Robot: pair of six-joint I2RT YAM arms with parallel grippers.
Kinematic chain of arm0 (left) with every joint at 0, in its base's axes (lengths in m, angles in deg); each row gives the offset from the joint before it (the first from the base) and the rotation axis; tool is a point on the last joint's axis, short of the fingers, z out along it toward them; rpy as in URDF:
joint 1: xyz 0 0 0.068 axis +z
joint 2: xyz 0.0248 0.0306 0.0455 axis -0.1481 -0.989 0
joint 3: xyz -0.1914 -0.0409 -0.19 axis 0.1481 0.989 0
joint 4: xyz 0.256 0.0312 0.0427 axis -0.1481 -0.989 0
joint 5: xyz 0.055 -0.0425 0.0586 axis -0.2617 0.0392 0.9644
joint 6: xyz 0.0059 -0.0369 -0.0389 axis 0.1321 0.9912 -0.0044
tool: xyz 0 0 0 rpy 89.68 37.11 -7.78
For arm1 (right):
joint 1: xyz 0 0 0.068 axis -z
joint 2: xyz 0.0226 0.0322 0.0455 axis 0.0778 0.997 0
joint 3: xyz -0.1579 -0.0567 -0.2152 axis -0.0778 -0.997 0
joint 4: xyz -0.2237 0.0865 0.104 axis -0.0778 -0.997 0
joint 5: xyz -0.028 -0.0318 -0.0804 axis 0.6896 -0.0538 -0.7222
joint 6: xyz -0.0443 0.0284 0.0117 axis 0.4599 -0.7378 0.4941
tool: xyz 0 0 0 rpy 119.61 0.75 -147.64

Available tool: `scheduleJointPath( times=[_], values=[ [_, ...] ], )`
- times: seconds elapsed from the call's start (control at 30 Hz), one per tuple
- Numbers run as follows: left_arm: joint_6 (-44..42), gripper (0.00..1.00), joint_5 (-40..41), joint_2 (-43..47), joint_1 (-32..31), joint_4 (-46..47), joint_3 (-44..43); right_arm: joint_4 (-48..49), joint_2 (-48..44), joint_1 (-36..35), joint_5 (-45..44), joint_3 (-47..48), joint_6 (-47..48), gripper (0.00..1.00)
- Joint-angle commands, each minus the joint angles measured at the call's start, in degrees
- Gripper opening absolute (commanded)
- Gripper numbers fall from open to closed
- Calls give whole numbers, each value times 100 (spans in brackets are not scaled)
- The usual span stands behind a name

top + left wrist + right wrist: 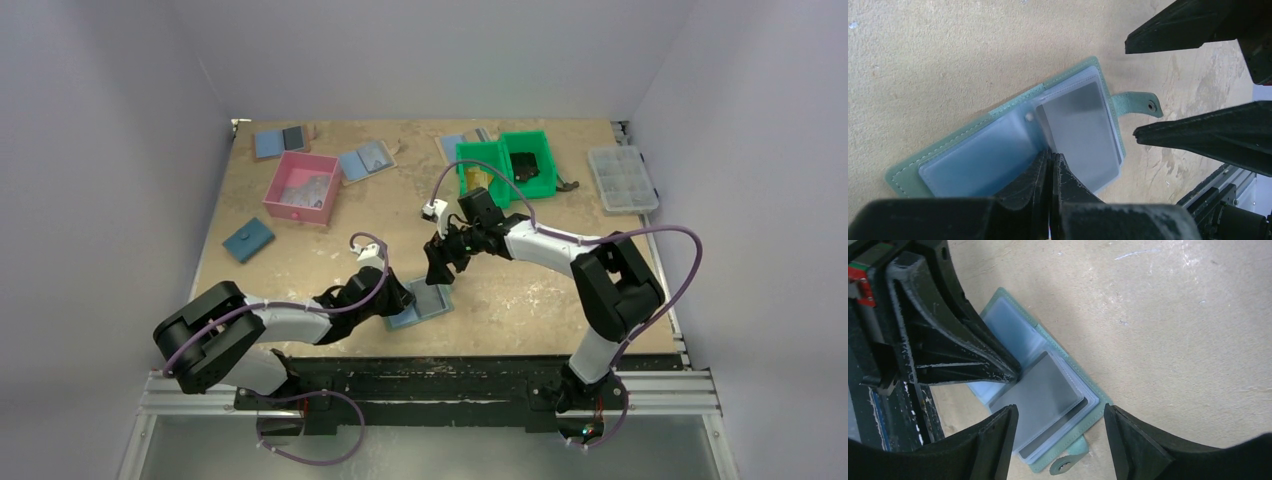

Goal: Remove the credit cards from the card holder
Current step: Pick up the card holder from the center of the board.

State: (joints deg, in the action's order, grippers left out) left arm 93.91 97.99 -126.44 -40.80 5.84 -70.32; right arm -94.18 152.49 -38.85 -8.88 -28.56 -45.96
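The card holder [425, 300] lies open near the table's front edge, grey-green outside, pale blue inside. It shows in the left wrist view [983, 160] and the right wrist view [1013, 325]. Clear sleeves on its right half hold a grey panel [1043, 390]. No orange-yellow credit card shows in it. My left gripper [403, 297] is shut, its tips [1052, 157] pressing on the holder at the fold. My right gripper [440, 272] is open and empty, hovering over the strap end of the holder [1060, 412]; its fingers [1193, 132] straddle that half.
A pink box [300, 187], a dark blue wallet [248, 239] and blue-and-grey folders [280, 141] [363, 160] lie at the back left. Green bins [540, 137] hold a yellowish item [477, 180]. A clear compartment case [622, 178] is at the back right.
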Motion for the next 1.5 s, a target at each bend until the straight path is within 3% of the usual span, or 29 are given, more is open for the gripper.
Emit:
scheduleJointPath(
  times=[0.0,0.23,0.7,1.1,1.47],
  values=[
    [-166,0,-104,104,-35,302,98,274,35,21,149,23,-460,71],
    [-139,0,-104,104,-35,298,129,216,160,20,415,41,-537,63],
    [-71,0,-3,112,-34,162,212,207,348,22,344,59,-650,63],
    [-72,0,-15,128,-36,162,217,155,411,20,762,85,-720,56],
    [-67,0,-33,181,-39,183,226,174,465,20,472,77,-770,56]
  ],
)
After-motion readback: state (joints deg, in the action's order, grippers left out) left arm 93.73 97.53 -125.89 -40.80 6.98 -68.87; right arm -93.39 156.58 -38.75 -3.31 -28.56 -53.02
